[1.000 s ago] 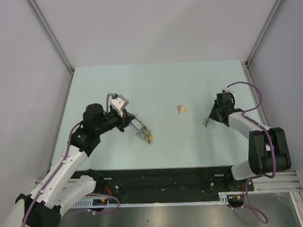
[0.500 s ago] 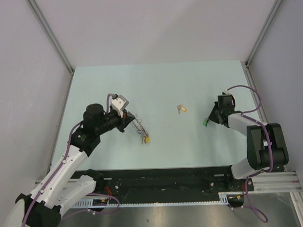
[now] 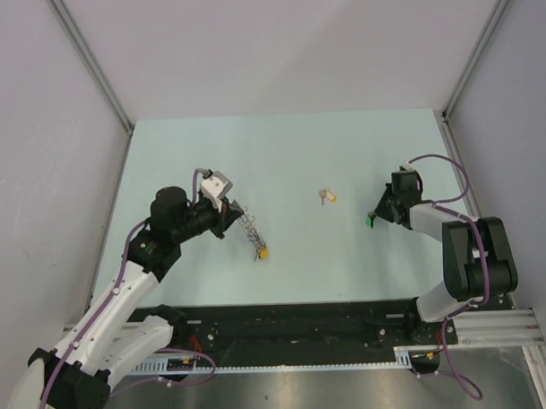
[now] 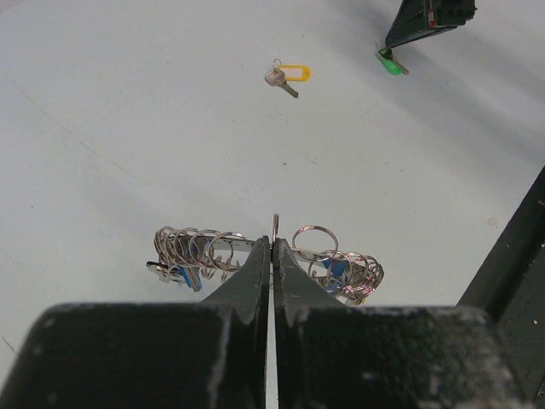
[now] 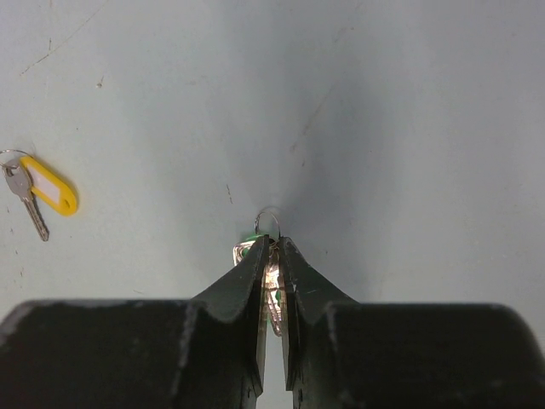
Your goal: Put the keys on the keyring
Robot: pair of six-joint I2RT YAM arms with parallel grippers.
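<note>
Swung in nearer the left gripper [image 4: 272,245], the keyring [image 4: 204,253] hangs pinched by its wire between tight-pressed fingers; right gripper [image 5: 272,245] nips the green key [image 3: 369,220] far right, yellow-tagged key [image 4: 289,74] lying loose between them, so threading looks not yet finished

The keyring [image 4: 213,251], a bundle of silver rings with blue tags, is clamped by the left gripper [image 4: 272,243] at left, the yellow-tagged key [image 4: 285,75] lies flat mid-table, and the right gripper [image 5: 272,243] pinches the green-tagged key [image 4: 390,64].

A robotics lab cell: bare grey walls [image 3: 285,42], aluminium frame posts [image 3: 90,63], pale table [image 3: 289,150], two bolted-down arms [image 3: 123,290].
</note>
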